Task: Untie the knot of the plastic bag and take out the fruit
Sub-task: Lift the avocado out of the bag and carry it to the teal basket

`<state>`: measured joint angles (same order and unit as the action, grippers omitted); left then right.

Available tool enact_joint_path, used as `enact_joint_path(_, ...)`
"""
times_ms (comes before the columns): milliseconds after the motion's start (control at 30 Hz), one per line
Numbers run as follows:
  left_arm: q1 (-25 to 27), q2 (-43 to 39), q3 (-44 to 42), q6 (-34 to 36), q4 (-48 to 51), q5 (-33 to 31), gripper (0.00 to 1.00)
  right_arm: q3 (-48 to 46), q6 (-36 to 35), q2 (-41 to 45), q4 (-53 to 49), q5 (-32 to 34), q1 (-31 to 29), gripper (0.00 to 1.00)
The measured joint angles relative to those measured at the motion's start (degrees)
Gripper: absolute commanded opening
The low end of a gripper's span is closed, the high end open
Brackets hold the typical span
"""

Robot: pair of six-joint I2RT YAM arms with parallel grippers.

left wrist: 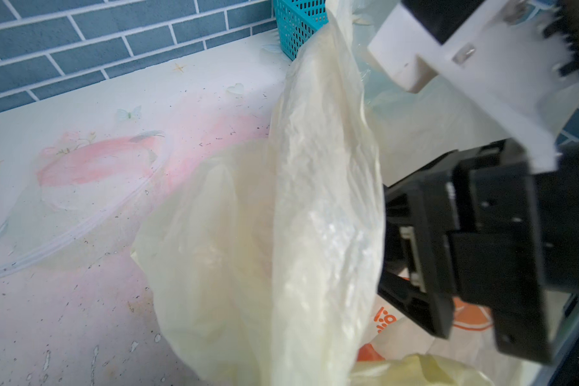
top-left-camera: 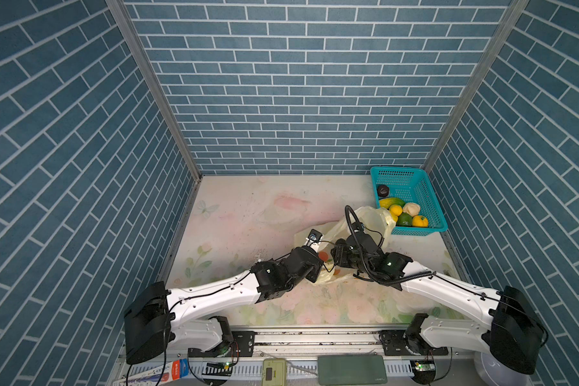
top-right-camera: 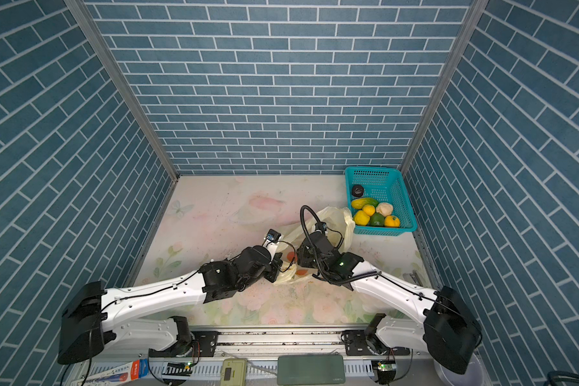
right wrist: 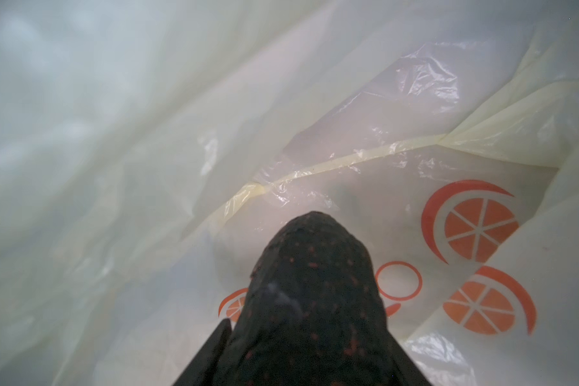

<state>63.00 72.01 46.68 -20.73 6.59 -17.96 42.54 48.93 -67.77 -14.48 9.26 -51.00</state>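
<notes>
Two robot arms meet over the plastic bag on the right half of the floral-print bench. The crumpled pale yellow bag lies with its long axis on a diagonal, from the bench's near middle towards its far right corner. There its puffed end reaches the near left corner of a teal basket.

The right gripper enters the bag from the right, and the right wrist view looks out from inside the film. Its jaws stand part-way apart, clamped on a dark brown-black fruit flecked with red. The fruit's long axis runs straight out along the gripper's reach. Its narrower end points away from the wrist, towards a twisted strand of film and printed orange slices on the bag wall. In both top views the arm hides most of this fruit.

The left gripper sits at the bag's near left edge, jaws together. In the left wrist view the bag rises in a taut ridge towards the gripper, though the fingertips themselves are out of view.

The basket, in the bench's far right corner, holds a second dark fruit and a long yellow-green fruit. With them are a lemon, a cream-white fruit, a green fruit and a further yellow fruit.
</notes>
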Motion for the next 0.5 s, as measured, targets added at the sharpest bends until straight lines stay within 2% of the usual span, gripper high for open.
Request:
enact_joint_path(233,-0.2,0.0,0.0,0.0,0.0,0.0,0.0,6.9,-1.6,3.0,-6.4,-0.7,-0.1,0.44)
enact_joint_path(500,-0.3,0.0,0.0,-0.1,0.1,-0.1,0.0,11.2,-2.8,2.9,-7.4,-1.6,-0.1,0.44)
